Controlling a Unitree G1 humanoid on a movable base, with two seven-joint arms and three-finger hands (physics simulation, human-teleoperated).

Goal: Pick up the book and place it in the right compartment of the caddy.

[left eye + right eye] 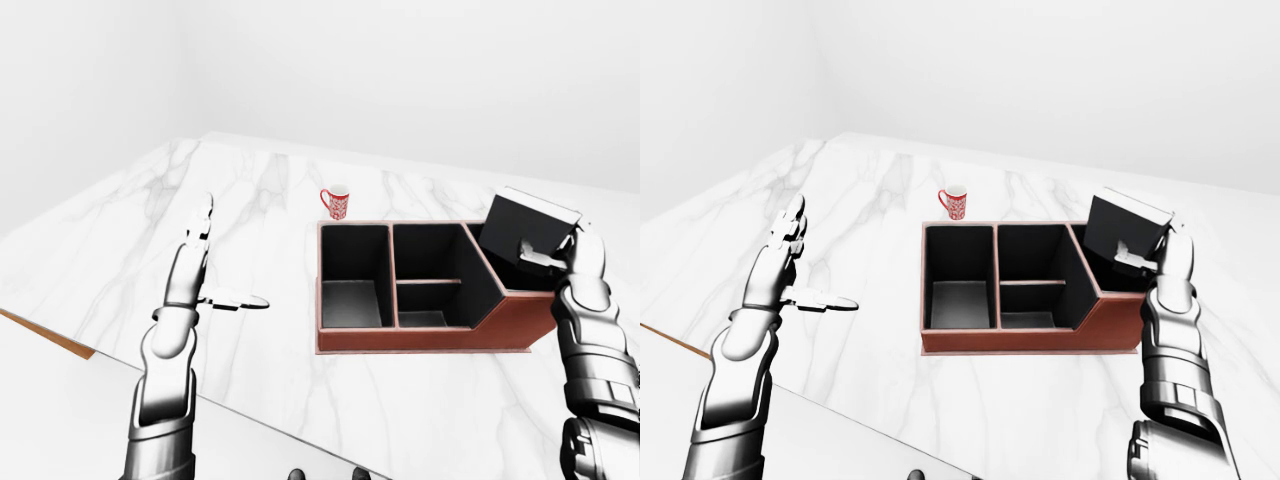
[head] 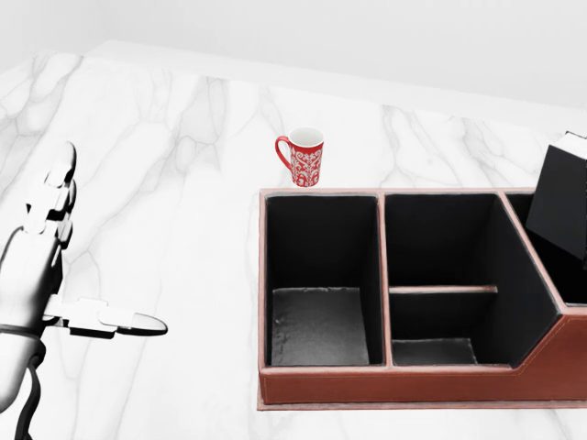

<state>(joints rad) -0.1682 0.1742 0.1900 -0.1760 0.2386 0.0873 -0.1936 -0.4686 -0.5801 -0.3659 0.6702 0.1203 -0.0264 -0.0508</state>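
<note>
The black book (image 1: 523,233) with white page edges hangs tilted over the right compartment of the brown caddy (image 1: 420,338), its lower corner dipping below the rim. My right hand (image 1: 550,256) is shut on the book's right side. At the right edge of the head view only part of the book (image 2: 561,206) shows. Over bare marble, well left of the caddy, my left hand (image 1: 205,272) is held open with flat fingers and the thumb pointing right.
A red and white mug (image 2: 305,157) stands just above the caddy's left compartment (image 2: 321,284). The middle compartments (image 2: 445,275) hold nothing. The marble table's near edge (image 1: 45,335) runs diagonally at lower left in the left-eye view.
</note>
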